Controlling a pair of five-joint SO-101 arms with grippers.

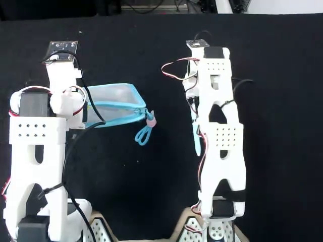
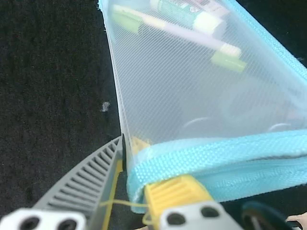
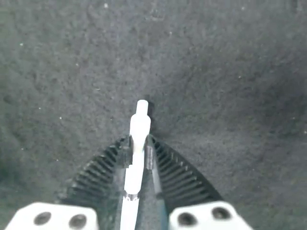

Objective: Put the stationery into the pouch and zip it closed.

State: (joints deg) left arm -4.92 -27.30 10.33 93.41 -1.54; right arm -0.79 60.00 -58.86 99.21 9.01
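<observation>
The pouch (image 1: 113, 103) hangs above the black table (image 1: 151, 191) beside the left arm, one corner pinched in your left gripper (image 2: 125, 148). Your right gripper (image 3: 139, 143) is clamped on a white pen (image 3: 140, 120), well apart from the pouch. Bring the pen tip-first to the zipper edge, and hold that corner firmly so the mesh can't slide.

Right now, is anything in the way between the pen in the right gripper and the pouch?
Nothing visible lies on the black table between the white pen in the right gripper and the pouch. The pouch's blue pull loop trails on that side. The zip looks open beside the left gripper, which may allow entry.
</observation>
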